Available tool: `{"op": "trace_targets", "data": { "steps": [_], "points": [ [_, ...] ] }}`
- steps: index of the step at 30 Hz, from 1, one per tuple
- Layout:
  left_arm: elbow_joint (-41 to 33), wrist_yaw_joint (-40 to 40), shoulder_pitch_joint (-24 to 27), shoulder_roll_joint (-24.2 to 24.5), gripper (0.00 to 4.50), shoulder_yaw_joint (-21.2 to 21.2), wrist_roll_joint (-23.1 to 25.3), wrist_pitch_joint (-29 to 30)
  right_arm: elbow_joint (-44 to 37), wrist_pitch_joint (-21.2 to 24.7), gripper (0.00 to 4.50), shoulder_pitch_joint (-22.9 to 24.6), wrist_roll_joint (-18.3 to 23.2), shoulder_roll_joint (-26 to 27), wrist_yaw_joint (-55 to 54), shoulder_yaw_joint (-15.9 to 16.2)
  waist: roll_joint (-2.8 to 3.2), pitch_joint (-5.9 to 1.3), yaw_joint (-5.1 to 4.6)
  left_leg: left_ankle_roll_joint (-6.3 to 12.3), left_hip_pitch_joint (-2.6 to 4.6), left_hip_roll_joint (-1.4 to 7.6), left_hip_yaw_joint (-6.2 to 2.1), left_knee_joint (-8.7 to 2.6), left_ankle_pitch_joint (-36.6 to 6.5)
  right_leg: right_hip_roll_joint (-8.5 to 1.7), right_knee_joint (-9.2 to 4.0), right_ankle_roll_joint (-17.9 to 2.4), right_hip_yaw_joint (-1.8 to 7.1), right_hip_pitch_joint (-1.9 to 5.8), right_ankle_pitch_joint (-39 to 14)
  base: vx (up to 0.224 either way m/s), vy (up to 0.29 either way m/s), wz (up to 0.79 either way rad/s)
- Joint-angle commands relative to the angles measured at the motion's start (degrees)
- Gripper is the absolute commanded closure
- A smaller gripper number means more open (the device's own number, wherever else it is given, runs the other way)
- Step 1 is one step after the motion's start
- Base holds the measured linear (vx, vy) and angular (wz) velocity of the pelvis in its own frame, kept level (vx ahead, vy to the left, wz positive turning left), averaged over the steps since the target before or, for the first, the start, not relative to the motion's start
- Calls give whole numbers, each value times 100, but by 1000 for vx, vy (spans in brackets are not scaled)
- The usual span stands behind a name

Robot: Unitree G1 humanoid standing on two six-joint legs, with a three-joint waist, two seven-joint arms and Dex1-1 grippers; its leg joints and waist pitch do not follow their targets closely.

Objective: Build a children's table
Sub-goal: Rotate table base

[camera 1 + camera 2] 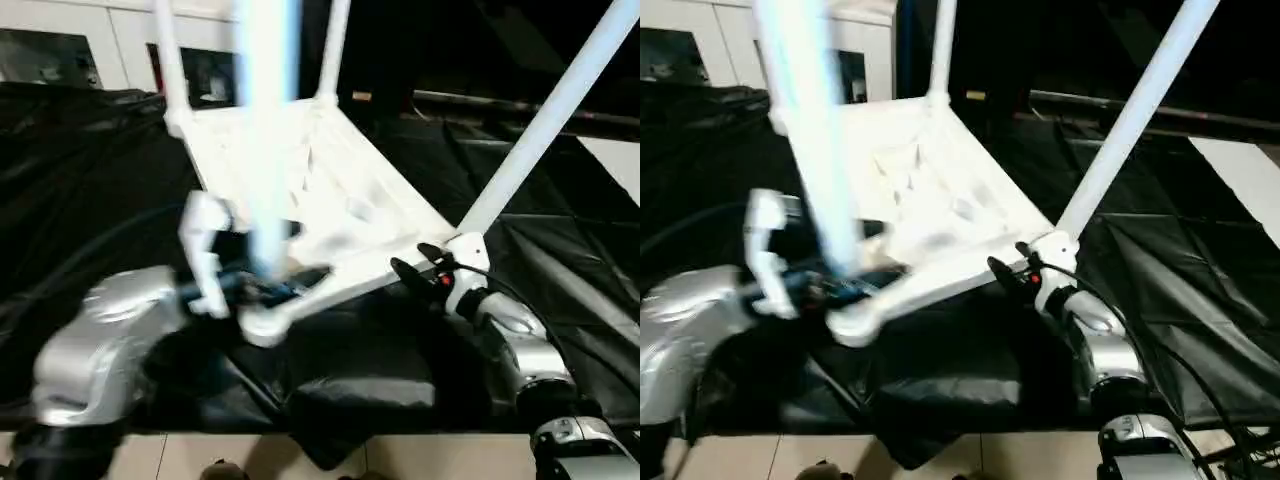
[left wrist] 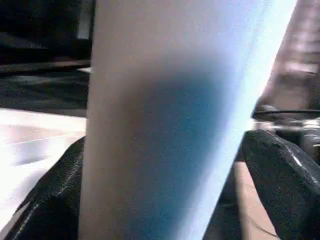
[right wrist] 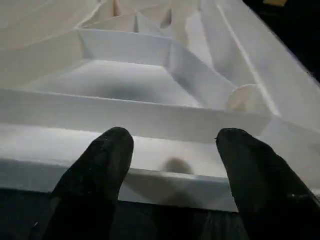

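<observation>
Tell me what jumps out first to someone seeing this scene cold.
The white plastic square tabletop lies upside down on black cloth, its ribbed underside showing and white tubular legs rising from its corners. Nearest the camera, a blurred white leg stands between the fingers of the left tool, over the near corner socket. On the right, the right tool sits at the tabletop's near edge, its black fingers apart.
</observation>
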Motion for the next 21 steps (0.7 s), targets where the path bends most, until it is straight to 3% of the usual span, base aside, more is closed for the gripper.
{"op": "trace_targets", "data": {
  "steps": [1, 4, 5, 6, 10, 12, 13, 15, 16, 17, 18, 21],
  "points": [
    [-441, -300, -187, -149, 2, -473, -506, 270, 73, 94, 137, -57, -120, -45, 81, 172, 114, -341, -9, -55, 11, 221, -42, -441, -1078, -384, -357, -1030, 340, 295, -1182, 0, 0, 0],
    [-451, -289, -364, -380, 2, -701, -591, 277, 295, 28, 137, -223, -169, 7, 80, 210, 13, -338, -4, -11, -11, 212, -32, -434, -986, -388, -364, -1061, 332, 312, -1167, 0, 0, 0],
    [-408, -263, -425, -507, 2, -753, -601, 261, 407, 7, 137, -287, -195, 47, 53, 204, 49, -338, 16, -9, -8, 217, -36, -428, -977, -413, -377, -1046, 334, 304, -1291, 0, 0, 0],
    [-323, -205, -517, -716, 2, -865, -540, 186, 563, -49, 137, -371, -271, 103, -8, 233, -8, -331, 17, -1, -18, 221, -31, -427, -985, -415, -392, -1014, 335, 310, -1357, 0, 0, 0],
    [-180, -191, -682, -968, 2, -1044, -420, 94, 722, -109, 137, -489, -343, 223, -49, 266, -17, -316, 2, -19, -30, 209, -35, -418, -1073, -426, -445, -794, 330, 300, -1852, 0, 0, 0],
    [284, -71, -920, -1199, 2, -1259, -12, -282, 722, -307, 137, -594, -436, 267, -282, 263, 121, -319, -11, -53, -6, 213, -48, -431, -1139, -404, -449, -763, 329, 279, -1786, 0, 0, 0],
    [635, 79, -1084, -1297, 2, -1342, 274, -548, 623, -383, 137, -659, -332, 247, -521, 88, 198, -314, -18, -70, 25, 202, -44, -431, -1230, -379, -491, -736, 327, 252, -1755, 0, 0, 0],
    [811, 150, -1157, -1302, 2, -1353, 409, -666, 463, -400, 137, -652, -212, 185, -681, -89, 143, -343, -54, -78, -17, 200, -60, -433, -1262, -367, -435, -798, 315, 318, -1460, 0, 0, 0],
    [945, 145, -1235, -1255, 2, -1398, 505, -770, 275, -412, 137, -604, -142, 68, -873, -263, 191, -348, -64, -40, -8, 199, -53, -425, -1286, -375, -452, -822, 314, 313, -1439, 0, 0, 0],
    [959, 142, -1242, -1254, 2, -1399, 509, -779, 262, -417, 137, -593, -145, 49, -918, -284, 168, -358, -57, -16, -4, 195, -51, -408, -1216, -382, -429, -840, 317, 321, -1379, 0, 0, 0],
    [1032, 122, -1275, -1248, 2, -1403, 530, -823, 194, -440, 137, -538, -165, -43, -1149, -391, 207, -352, -43, 51, -8, 178, -32, -396, -1043, -375, -423, -901, 330, 318, -1211, 0, 0, 0],
    [1121, 93, -1324, -1267, 2, -1413, 589, -888, 99, -488, 137, -311, -206, -233, -1685, -693, 247, -375, 21, 157, -2, 149, 4, -357, -766, -356, -391, -910, 335, 322, -1079, 0, 0, 0]
  ]
}}
